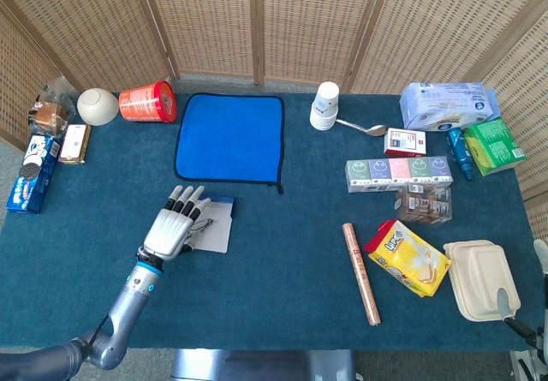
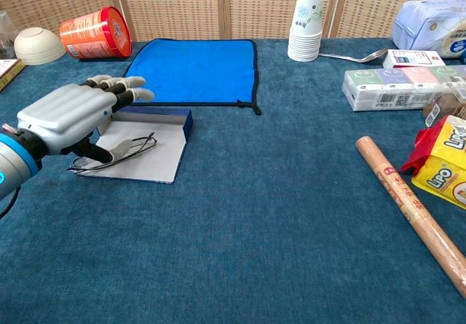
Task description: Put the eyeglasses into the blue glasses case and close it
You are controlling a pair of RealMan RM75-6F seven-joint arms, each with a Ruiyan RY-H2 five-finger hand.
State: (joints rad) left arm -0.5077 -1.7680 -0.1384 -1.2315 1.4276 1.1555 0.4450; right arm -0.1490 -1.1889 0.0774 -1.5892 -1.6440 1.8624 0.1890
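**A:** so the head view covers the whole table (image 1: 282,295). Blue cloth (image 1: 229,137) at the back, red can (image 1: 147,103) and bowl (image 1: 98,105) back left, snack stuff down the right side. You can barely make out the eyeglasses there, just a thin bit of wire by the fingers.

**B:** yeah, the chest view is where they show. The eyeglasses (image 2: 116,152) lie on the grey inside of the open blue glasses case (image 2: 149,149), toward its left side, with the case's blue wall along the back.

**A:** room around it? Looks like bare carpet in front of the case and to its right, all the way to the brown roll (image 1: 361,272). The cloth edge sits just behind the case.

**B:** left hand (image 2: 69,116) is over the case's left part, fingers stretched forward and a bit spread. Thumb is down on the glasses frame. I can't tell if it's actually pinching them or only touching.

**A:** right hand?

**B:** only a sliver of something at the right border in the head view, nothing I could read.
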